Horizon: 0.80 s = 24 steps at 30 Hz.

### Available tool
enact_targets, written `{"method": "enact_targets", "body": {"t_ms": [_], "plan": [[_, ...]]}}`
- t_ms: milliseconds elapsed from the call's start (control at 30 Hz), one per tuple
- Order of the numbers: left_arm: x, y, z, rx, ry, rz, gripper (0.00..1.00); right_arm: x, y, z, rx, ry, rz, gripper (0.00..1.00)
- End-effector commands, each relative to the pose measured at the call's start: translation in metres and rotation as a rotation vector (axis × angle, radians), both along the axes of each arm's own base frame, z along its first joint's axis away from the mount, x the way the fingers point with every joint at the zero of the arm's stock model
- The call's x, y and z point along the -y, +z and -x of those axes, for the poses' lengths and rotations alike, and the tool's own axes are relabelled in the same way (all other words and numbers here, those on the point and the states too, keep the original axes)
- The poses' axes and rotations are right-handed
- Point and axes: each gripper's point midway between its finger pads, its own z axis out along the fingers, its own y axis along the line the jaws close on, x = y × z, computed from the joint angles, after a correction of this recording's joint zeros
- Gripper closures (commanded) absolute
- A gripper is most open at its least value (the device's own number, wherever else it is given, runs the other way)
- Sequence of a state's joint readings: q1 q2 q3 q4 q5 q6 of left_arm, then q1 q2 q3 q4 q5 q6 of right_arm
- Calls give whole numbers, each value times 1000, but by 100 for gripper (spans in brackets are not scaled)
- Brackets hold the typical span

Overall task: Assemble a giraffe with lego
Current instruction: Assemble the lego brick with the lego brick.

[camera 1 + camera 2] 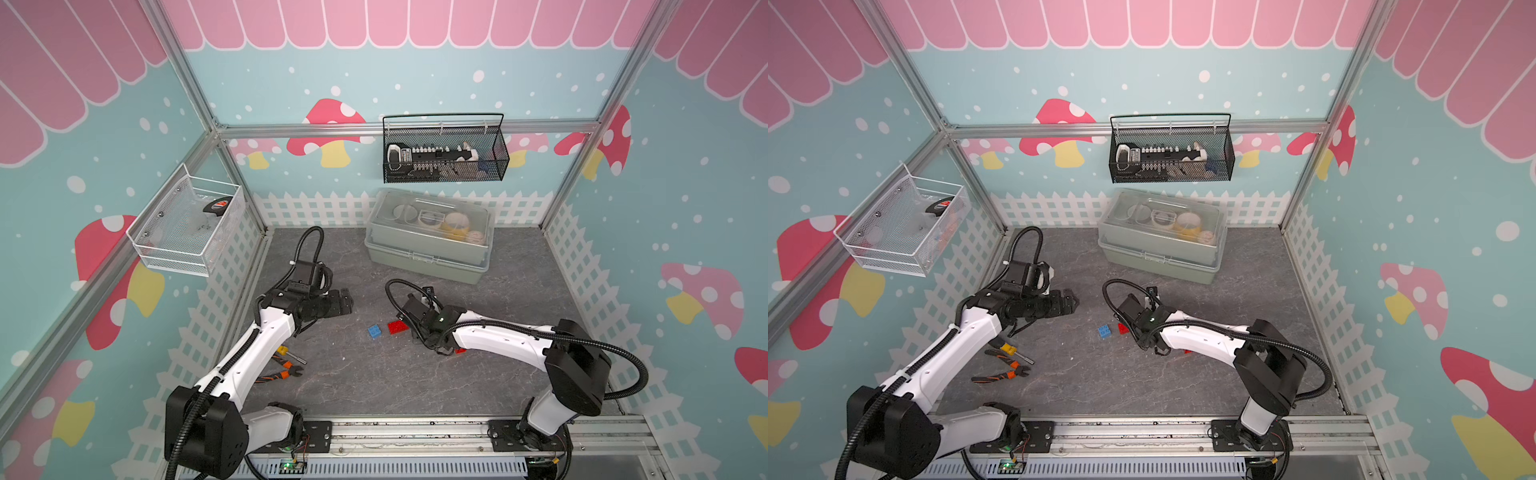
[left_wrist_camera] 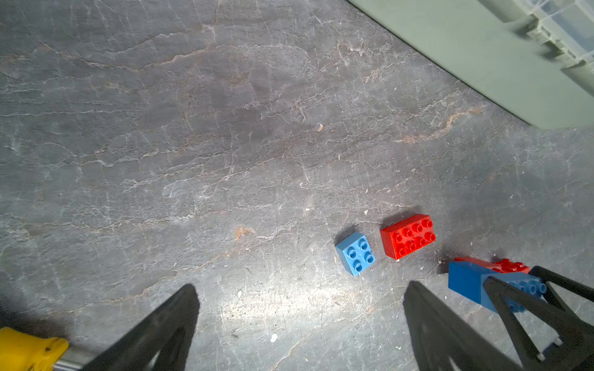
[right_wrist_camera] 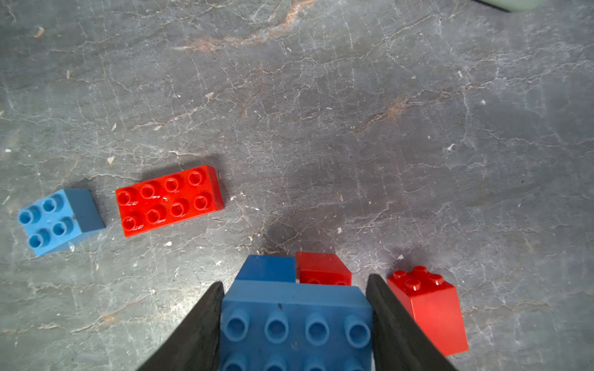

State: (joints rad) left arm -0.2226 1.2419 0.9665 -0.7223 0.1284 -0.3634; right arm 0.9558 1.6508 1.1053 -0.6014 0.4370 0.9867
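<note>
Both top views are bright and evenly lit from overhead, with a wide-angle stretch toward the corners. In my left wrist view a pale glare patch lies on the bench (image 2: pixel 193 128) between my left pincer's (image 2: pixel 300 285) dark, blurred fingers (image 2: pixel 167 321). In my right wrist view the lego (image 3: pixel 168 200) casts short soft shadows, and the blue brick nearest the lens is slightly soft.

On my grey stone-look table (image 1: pixel 374 386), the orange-handled pliers (image 1: pixel 286 374) lie flat on my left side. A yellow-handled screwdriver (image 1: pixel 284 351) lies just beside them, on their far side. At the back, a grey-green storage box (image 1: pixel 424 259) sits shut, and tape rolls (image 1: pixel 455 222) show through its clear lid. Above it a black mesh basket (image 1: pixel 446 176) hangs on the back wall and holds a black-and-white tool kit (image 1: pixel 432 156). A white mesh basket (image 1: pixel 174 249) on the left wall holds a tape measure (image 1: pixel 218 204).
</note>
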Motion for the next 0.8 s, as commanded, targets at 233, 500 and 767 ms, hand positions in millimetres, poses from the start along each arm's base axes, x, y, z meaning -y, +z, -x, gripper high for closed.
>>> {"method": "enact_targets", "body": {"t_ms": [233,500,767], "plan": [[-1,4,-1,-2,2,7,1,5,-18,0,-15,-47,10,60],[0,4,-2,-2,2,8,1,9,-24,2,-21,-56,18,60],[0,5,-3,-1,2,10,1,0,-8,-2,6,-25,7,60]]}}
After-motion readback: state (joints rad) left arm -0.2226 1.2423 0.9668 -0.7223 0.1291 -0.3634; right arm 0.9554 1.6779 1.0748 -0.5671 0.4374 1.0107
